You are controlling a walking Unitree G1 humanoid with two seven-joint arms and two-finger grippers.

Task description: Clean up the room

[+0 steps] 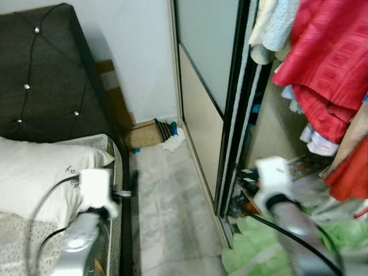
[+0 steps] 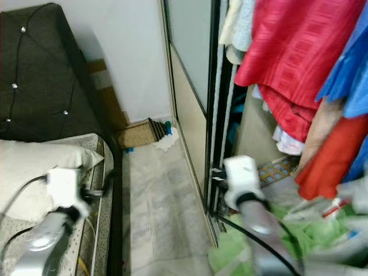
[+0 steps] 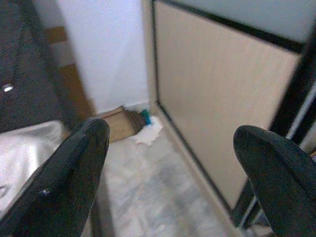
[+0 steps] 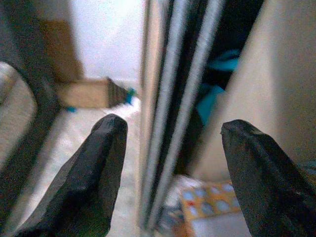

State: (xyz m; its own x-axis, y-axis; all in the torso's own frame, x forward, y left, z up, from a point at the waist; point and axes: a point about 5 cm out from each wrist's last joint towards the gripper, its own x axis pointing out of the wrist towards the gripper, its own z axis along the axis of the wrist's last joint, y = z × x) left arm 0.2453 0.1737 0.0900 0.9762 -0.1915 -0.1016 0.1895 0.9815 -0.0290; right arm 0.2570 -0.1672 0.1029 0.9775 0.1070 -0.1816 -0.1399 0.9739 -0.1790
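One narrow strip of pale tiled floor (image 1: 167, 201) runs between the bed with its dark tufted headboard (image 1: 40, 75) and the beige sliding wardrobe door (image 1: 201, 121). At its far end, against the white wall, lie a brown cardboard box (image 1: 144, 135) and a crumpled white cloth (image 1: 172, 141). Red hanging garments (image 1: 322, 75) fill the open wardrobe, with green fabric (image 1: 253, 253) heaped on the floor below. The left pincer (image 3: 168, 163) is held over the bed's edge beside a white pillow (image 1: 34, 172), fingers spread apart and empty. The right pincer (image 4: 173, 177) is raised at the door's black track, likewise open and holding nothing.
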